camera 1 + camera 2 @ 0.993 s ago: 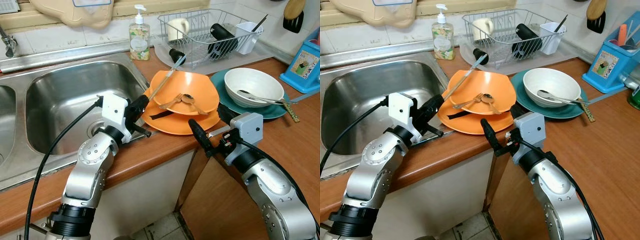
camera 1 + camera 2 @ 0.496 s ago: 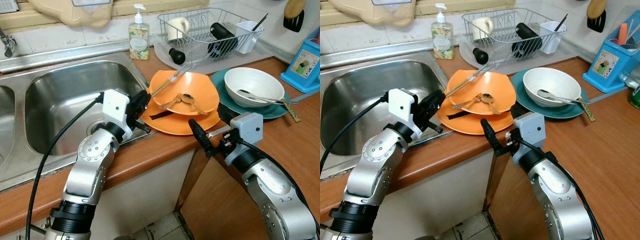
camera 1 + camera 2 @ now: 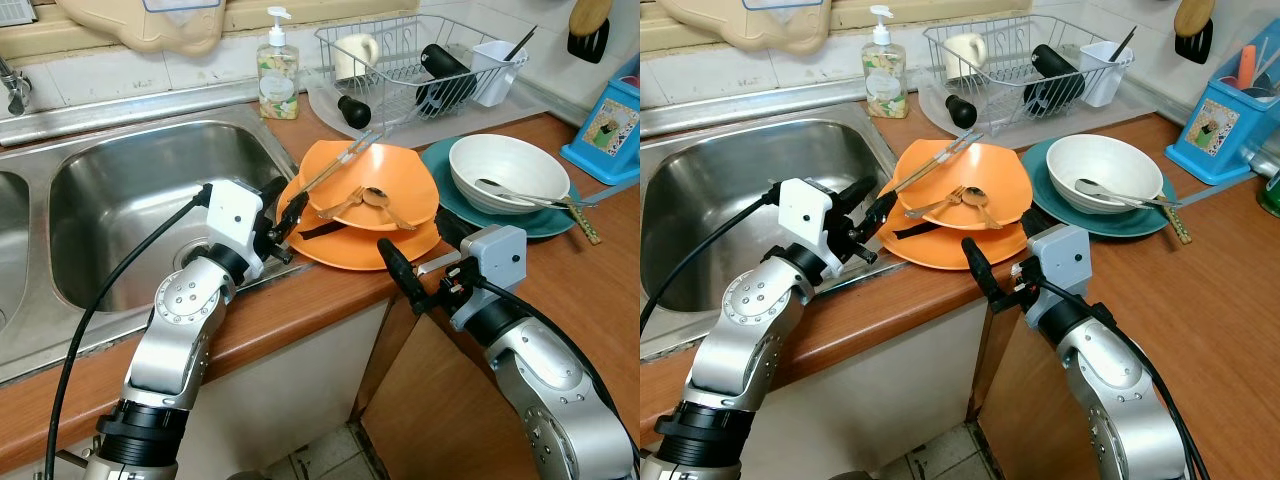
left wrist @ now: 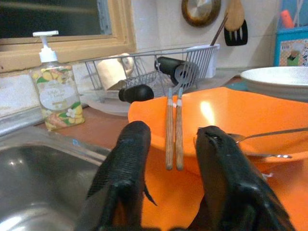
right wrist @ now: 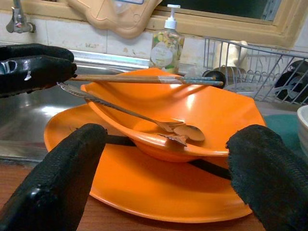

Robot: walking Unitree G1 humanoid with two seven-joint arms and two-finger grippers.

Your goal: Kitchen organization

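Counter beside the sink (image 3: 130,200), contents as seen:

- Orange bowl (image 3: 395,185) stacked on an orange plate (image 3: 350,248) at the counter edge; a fork and spoon (image 5: 180,131) lie inside the bowl.
- Chopsticks (image 3: 335,165), a wooden pair, rest across the bowl's rim, near ends pointing towards the sink.
- Left gripper (image 3: 283,205): fingers parted, holding nothing, at the plate's sink-side edge. The left wrist view looks straight down the chopsticks (image 4: 172,127), whose ends sit in the gap between the two fingers, untouched.
- Right gripper (image 3: 418,262): fingers spread wide and empty, just in front of the plate. Its wrist view adds the cutlery detail and the left gripper's tips (image 5: 36,65) beside the chopstick ends.
- Behind: soap bottle (image 3: 278,70), dish rack (image 3: 420,65), white bowl (image 3: 507,170) on a teal plate (image 3: 440,165).
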